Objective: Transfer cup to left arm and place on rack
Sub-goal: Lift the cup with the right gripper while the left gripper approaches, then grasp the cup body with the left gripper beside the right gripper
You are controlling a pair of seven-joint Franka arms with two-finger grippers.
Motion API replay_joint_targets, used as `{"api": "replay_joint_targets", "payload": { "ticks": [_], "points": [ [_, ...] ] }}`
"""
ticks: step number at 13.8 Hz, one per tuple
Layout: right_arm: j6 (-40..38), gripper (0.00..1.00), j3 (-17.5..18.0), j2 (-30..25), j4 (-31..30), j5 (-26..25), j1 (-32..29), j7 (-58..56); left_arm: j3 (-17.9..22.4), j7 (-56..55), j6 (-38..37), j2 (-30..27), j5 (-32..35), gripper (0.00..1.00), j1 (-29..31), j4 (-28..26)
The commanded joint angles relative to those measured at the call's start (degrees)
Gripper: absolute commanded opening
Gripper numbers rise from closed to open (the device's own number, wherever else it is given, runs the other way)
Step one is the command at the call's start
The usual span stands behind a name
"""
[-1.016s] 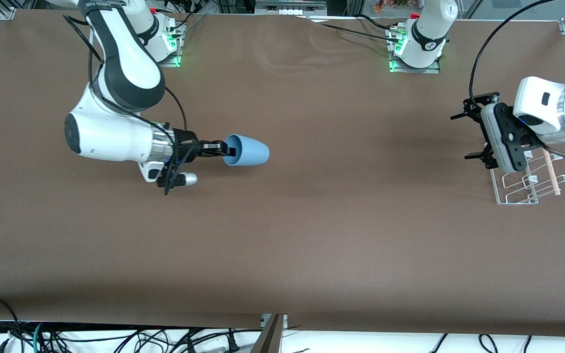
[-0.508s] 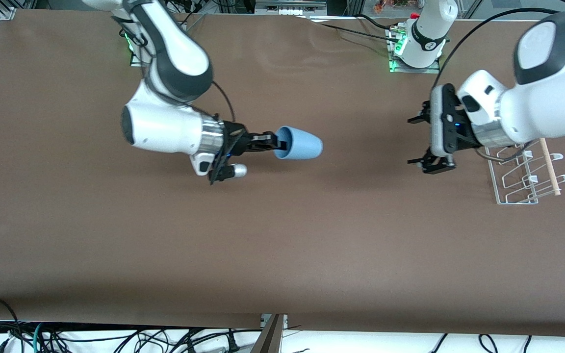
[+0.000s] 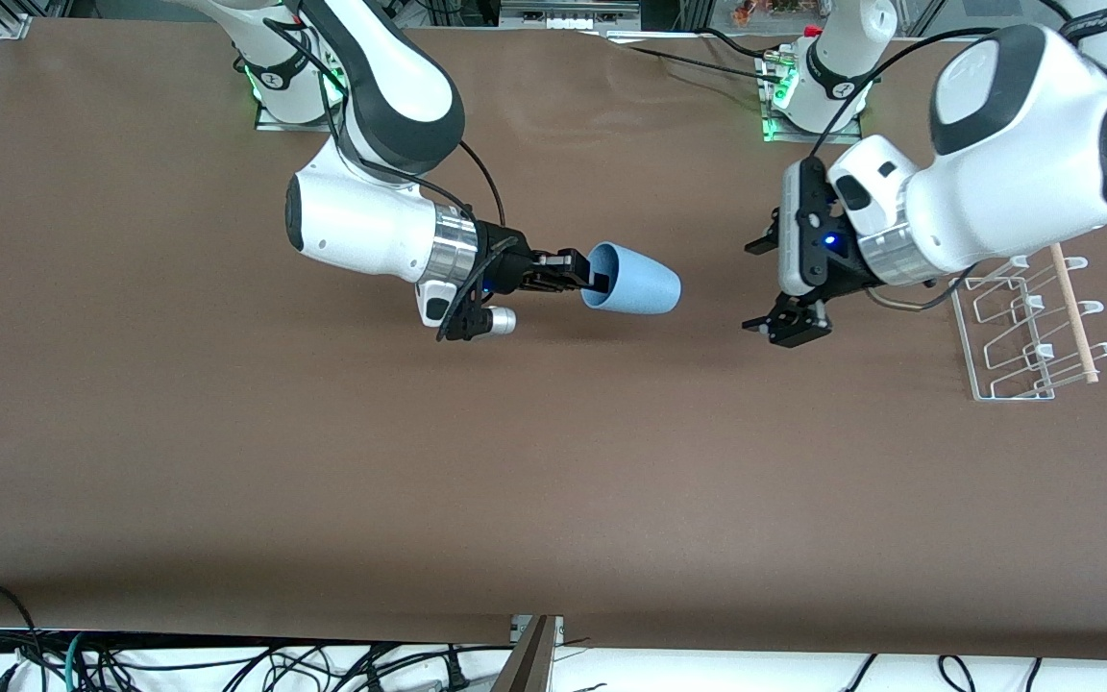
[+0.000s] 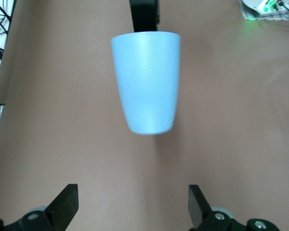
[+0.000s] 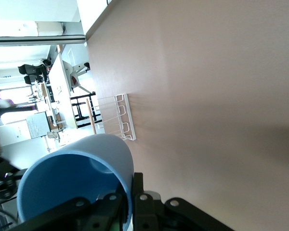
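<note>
The light-blue cup (image 3: pixel 634 280) hangs on its side above the middle of the table, its closed end toward the left arm. My right gripper (image 3: pixel 596 279) is shut on the cup's rim, one finger inside and one outside (image 5: pixel 130 202). My left gripper (image 3: pixel 773 286) is open and empty, higher than the cup and a short way off, facing its closed end; in the left wrist view the cup (image 4: pixel 147 82) hangs ahead of the spread fingers (image 4: pixel 62 207). The white wire rack (image 3: pixel 1029 327) with its wooden rod stands at the left arm's end of the table.
The brown table (image 3: pixel 553 481) is bare apart from the rack. Both arm bases with green lights stand along the table edge farthest from the front camera. Cables lie past the edge nearest the front camera.
The right arm has carried the cup toward the middle of the table. The left arm has swung away from the rack toward the cup, its gripper open throughout.
</note>
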Motion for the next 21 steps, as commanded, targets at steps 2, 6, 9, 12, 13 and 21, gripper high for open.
{"api": "replay_joint_targets", "payload": {
  "ticks": [2, 6, 9, 12, 13, 21],
  "points": [
    [6.45, 0.0, -0.28, 2.4, 3.39, 1.21, 4.03, 2.81, -2.52, -0.44, 6.74, -1.17, -0.95, 1.0, -0.47, -3.78],
    [10.07, 0.0, -0.28, 5.31, 7.08, 1.13, 5.98, 4.82, -3.49, -1.69, 9.2, -1.26, -0.52, 1.0, -1.26, -5.09],
    [10.07, 0.0, -0.28, 5.75, 8.76, 1.04, 5.98, 6.77, -4.19, -1.51, 9.21, -1.96, -0.17, 1.0, -1.18, -6.67],
    [10.07, 0.0, -0.28, 5.67, 8.76, 1.13, 6.5, 6.86, -4.19, -1.51, 11.91, -1.96, -0.16, 1.0, -1.09, -9.3],
    [10.07, 0.0, -0.28, 5.67, 8.76, 1.13, 6.5, 6.86, -4.19, -1.77, 12.8, -1.96, -0.16, 1.0, -1.09, -9.84],
    [10.07, 0.0, -0.28, 5.49, 8.76, 1.21, 6.42, 6.95, -4.37, -2.92, 12.81, -1.35, -0.52, 0.0, -1.09, -9.14]
  ]
}}
